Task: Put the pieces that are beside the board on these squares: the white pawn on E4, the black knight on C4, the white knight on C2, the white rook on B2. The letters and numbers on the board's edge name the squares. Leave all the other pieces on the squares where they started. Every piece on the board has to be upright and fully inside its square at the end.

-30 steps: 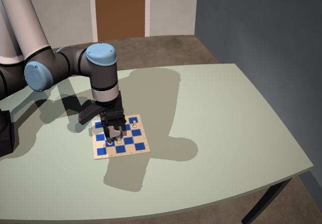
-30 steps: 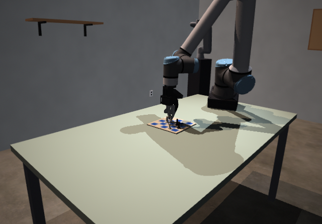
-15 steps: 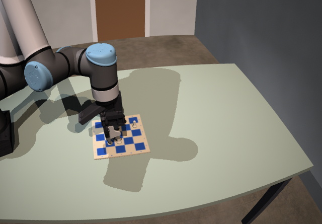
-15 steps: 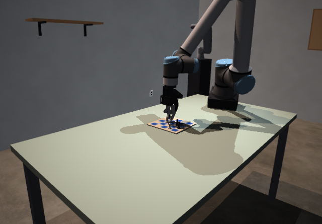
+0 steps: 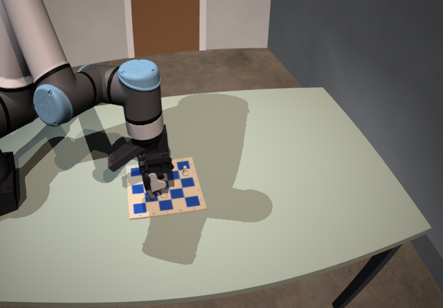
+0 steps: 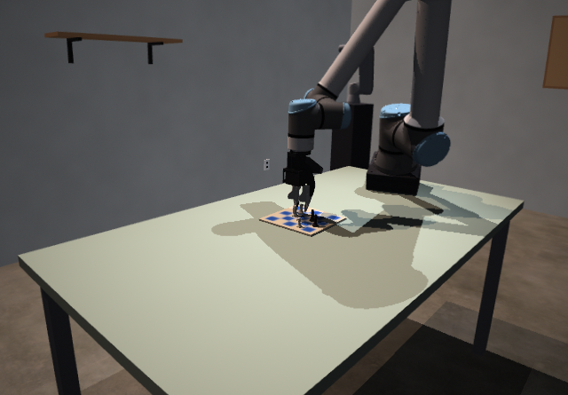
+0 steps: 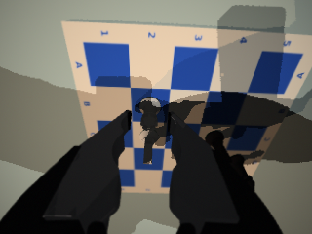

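Note:
The small chessboard [image 5: 167,213] [image 6: 271,220] [image 7: 78,44] lies on the table under my gripper [image 5: 151,194] [image 6: 298,208] [image 7: 148,119]. The gripper is down at the board with its fingers slightly apart. The white rook [image 7: 148,106] stands upright between them on square B2, with a small gap on each side. Just past it, on C2, another piece [image 5: 163,194] [image 7: 148,148] stands in shadow. A black piece [image 6: 313,217] [image 7: 214,138] stands near C4, partly behind my right finger. A white pawn [image 5: 184,170] stands on the board's far corner region.
The board sits on a large pale green table [image 5: 304,161] [image 6: 183,299]. The arm's base [image 6: 392,175] stands at the table's far end. The arm's shadow falls across the board.

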Robot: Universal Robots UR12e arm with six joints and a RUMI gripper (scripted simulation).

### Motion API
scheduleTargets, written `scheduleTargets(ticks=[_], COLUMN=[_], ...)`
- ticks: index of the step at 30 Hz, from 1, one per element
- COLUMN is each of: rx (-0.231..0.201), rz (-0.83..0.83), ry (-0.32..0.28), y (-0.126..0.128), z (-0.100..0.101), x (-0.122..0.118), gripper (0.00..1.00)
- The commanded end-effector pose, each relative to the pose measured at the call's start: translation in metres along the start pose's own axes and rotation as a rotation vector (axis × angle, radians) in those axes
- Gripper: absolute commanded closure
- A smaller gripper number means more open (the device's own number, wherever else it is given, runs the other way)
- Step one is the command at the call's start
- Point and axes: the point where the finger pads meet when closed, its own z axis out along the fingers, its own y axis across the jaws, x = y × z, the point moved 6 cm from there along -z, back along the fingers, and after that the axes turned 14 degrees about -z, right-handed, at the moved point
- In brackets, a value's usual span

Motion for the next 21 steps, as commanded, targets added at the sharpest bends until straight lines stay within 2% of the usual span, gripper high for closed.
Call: scheduleTargets(ticks=[1,9,18,21], rx=[0.001,0.001,0.001,0.001], rz=[0.000,0.000,0.000,0.000], ry=[-0.001,-0.001,-0.001,-0.001], y=[0.000,0.000,0.000,0.000], z=[-0.001,-0.011,-0.054,-0.060], x=[0.000,0.000,0.000,0.000], gripper=[0.78,0.78,0.78,0.78])
